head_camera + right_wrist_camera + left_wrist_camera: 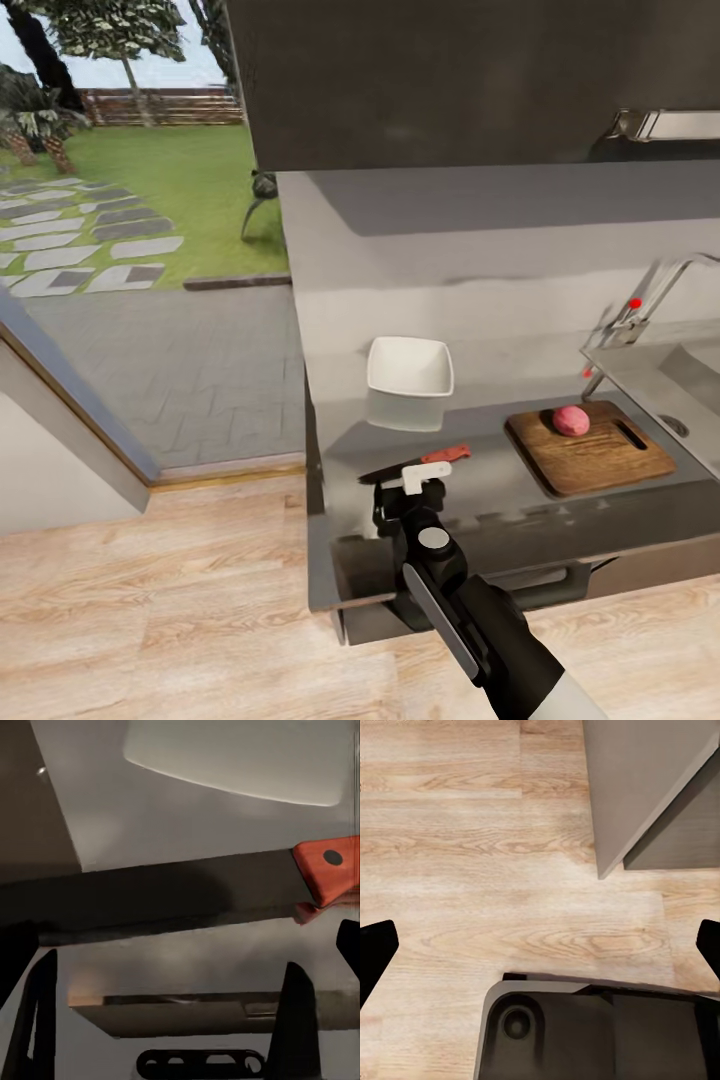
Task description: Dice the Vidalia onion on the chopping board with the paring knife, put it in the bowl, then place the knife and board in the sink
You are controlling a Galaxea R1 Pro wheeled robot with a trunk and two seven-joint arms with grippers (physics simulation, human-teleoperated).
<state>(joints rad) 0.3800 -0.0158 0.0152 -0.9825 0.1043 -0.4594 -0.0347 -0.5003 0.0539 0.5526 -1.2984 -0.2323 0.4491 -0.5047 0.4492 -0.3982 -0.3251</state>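
The pinkish Vidalia onion sits whole on the brown chopping board, which lies on the grey countertop beside the sink. The paring knife lies flat around the middle of the counter's depth, red handle toward the board and dark blade pointing left. My right gripper hovers just over the blade, open, with its fingers apart on the near side of it. The white bowl stands behind the knife. Low over the wooden floor, my left gripper is open and holds nothing.
A chrome tap with red dots rises behind the board. The counter's left end borders a glass door onto a paved yard. In the left wrist view, the robot's dark base and a grey cabinet corner stand on the floor.
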